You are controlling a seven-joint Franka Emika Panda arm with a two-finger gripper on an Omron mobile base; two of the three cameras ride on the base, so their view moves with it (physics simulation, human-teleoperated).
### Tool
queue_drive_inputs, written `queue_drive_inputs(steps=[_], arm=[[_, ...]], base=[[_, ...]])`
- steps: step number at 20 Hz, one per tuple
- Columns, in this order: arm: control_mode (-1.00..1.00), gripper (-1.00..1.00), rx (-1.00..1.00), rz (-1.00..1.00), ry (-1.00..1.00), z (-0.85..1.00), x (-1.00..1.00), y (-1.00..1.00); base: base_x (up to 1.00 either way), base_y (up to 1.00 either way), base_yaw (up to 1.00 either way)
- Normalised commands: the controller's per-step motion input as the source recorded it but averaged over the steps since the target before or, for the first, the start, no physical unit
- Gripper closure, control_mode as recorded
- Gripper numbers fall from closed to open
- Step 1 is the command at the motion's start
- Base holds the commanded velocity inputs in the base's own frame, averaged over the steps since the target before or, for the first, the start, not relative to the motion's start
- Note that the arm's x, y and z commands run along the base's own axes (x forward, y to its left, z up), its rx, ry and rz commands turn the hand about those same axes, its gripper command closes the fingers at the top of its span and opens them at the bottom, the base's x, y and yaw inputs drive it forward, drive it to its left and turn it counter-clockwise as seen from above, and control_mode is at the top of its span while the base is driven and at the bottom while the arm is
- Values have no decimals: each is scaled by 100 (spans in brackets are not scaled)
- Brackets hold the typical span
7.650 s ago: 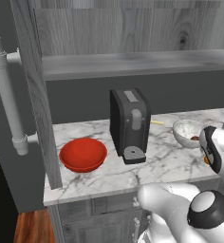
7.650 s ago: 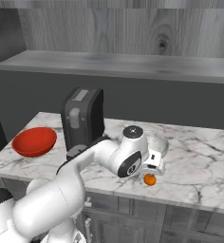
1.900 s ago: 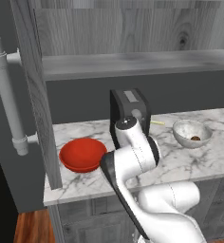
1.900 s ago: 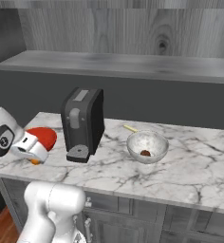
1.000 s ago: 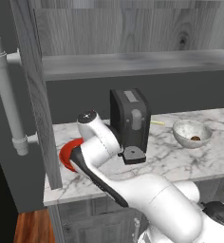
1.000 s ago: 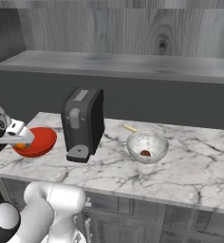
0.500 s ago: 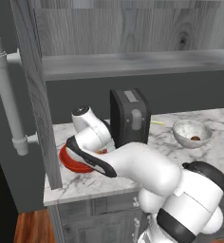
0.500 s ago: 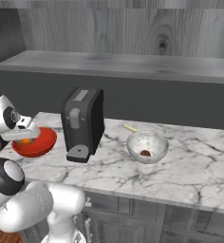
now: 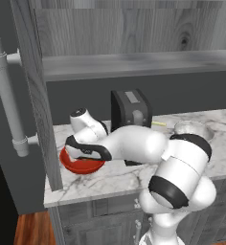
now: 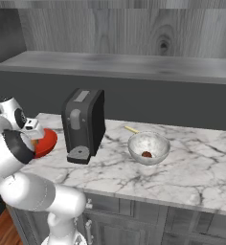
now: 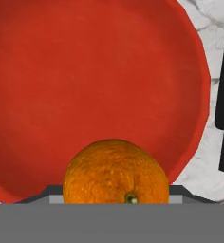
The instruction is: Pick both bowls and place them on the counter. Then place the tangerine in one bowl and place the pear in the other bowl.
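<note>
gripper (image 9: 84, 155) pinched the tangerine (image 11: 116, 172), hung right over red bowl (image 11: 85, 85) | bowl sat on counter (image 10: 182, 177) just below hand, its far rim nr coffee machine (image 10: 84, 124) | pear (image 10: 146, 154) lay in marbled bowl (image 10: 148, 147), well off past machine

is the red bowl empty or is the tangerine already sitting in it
Empty. In the hand view the red bowl shows a bare inside, and the tangerine sits at the gripper, above the bowl's near rim, not resting in it.
</note>
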Motion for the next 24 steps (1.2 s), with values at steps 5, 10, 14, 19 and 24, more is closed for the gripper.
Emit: queue_drive_inputs(steps=[5,10,14,19,24], arm=[[-100,100,0,5,5,-24,25,13],[-100,100,-2,0,7,-17,15,14],[-100,100,0,0,5,-21,14,2],[-100,100,0,0,5,-17,22,4],[-100,100,0,0,2,-19,17,11]], base=[[0,0,0],[0,0,0],[0,0,0],[0,0,0],[0,0,0]])
